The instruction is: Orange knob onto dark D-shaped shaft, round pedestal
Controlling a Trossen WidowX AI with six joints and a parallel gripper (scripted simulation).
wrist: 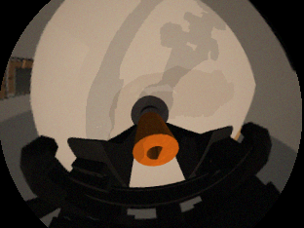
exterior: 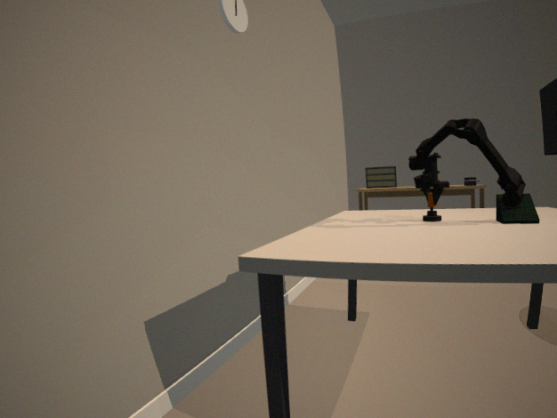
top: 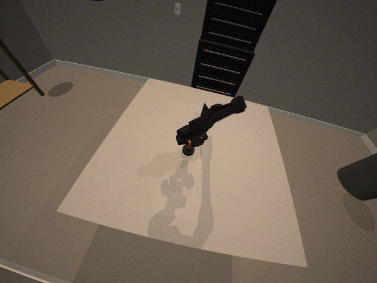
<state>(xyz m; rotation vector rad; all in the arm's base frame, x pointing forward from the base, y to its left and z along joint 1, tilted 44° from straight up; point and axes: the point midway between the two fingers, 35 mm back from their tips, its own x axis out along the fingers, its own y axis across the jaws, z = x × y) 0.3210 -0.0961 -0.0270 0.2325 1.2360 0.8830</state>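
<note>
One orange knob (wrist: 155, 141) (hole wrist-only)

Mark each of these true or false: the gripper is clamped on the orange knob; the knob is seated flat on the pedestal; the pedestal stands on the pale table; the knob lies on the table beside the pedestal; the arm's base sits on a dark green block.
1. The gripper is clamped on the orange knob. True.
2. The knob is seated flat on the pedestal. False: in the exterior view it is above the pedestal, with the dark shaft visible between them.
3. The pedestal stands on the pale table. True.
4. The knob lies on the table beside the pedestal. False: it is held above the pedestal.
5. The arm's base sits on a dark green block. True.
</note>
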